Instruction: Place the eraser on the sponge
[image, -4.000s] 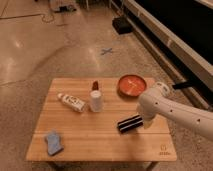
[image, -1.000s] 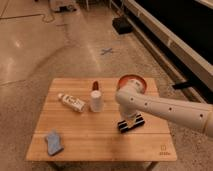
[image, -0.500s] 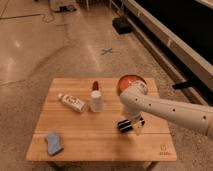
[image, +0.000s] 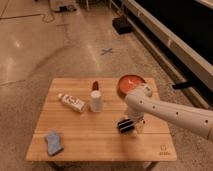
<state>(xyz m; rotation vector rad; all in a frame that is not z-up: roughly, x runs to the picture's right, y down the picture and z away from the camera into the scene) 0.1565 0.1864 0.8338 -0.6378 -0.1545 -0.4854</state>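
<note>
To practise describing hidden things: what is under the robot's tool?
The tool is over the table, in front of the orange bowl, at the eraser. The eraser's striped left part shows; its right end is covered.

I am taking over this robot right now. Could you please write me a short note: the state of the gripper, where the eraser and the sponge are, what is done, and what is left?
Gripper: low at the eraser, on the right part of the table, in front of the orange bowl. Whether it holds the eraser cannot be told.
Sponge: near the front left corner of the table, with nothing on it, far from the eraser.
Done: the gripper is at the eraser.
Left: close on the eraser if it is not yet held, carry the eraser left, probably passing in front of the white bottle, and set it on the sponge.
</note>
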